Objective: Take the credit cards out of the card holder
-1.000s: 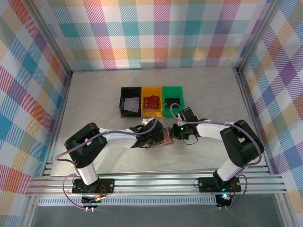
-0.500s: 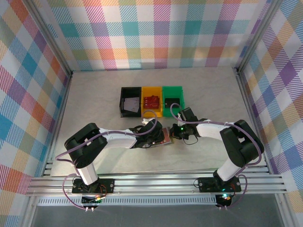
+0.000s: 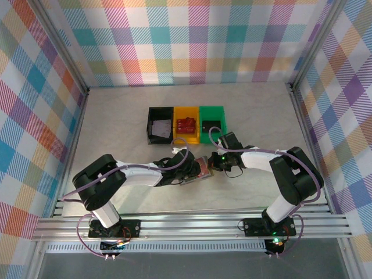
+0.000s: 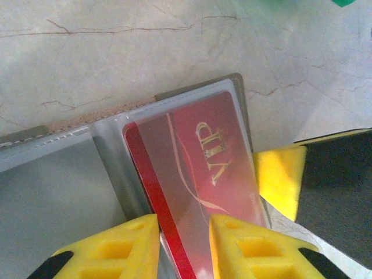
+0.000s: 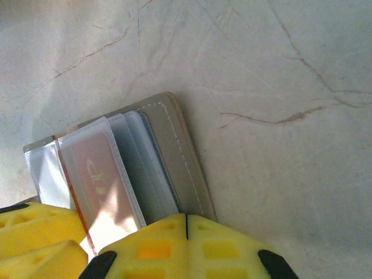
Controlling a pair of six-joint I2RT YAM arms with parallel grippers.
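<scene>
Evidently at the extraction step, with the card holder (image 3: 201, 170) opened flat on the tabletop (image 3: 116, 122), toward the middle of its near edge and between the two arms. Working on the red credit card (image 4: 203, 168), lodged under a clear sleeve (image 4: 232, 192) on the holder's right panel, with a bare red strip showing along one long side.

Straddles the card's near end with the left gripper (image 4: 183, 226), jaws partly apart on either side of that bare strip; cannot tell whether either pad is touching it. Bears on the holder's grey outer edge with the right gripper (image 5: 186, 232), fingers closed tight together, probably to pin it down; cannot tell pinning from pinching.

Next, probably: close on the card's exposed end, then draw it straight along the sleeve toward the left arm. Calls for keeping the holder held down meanwhile, lest it slide along with the card.
</scene>
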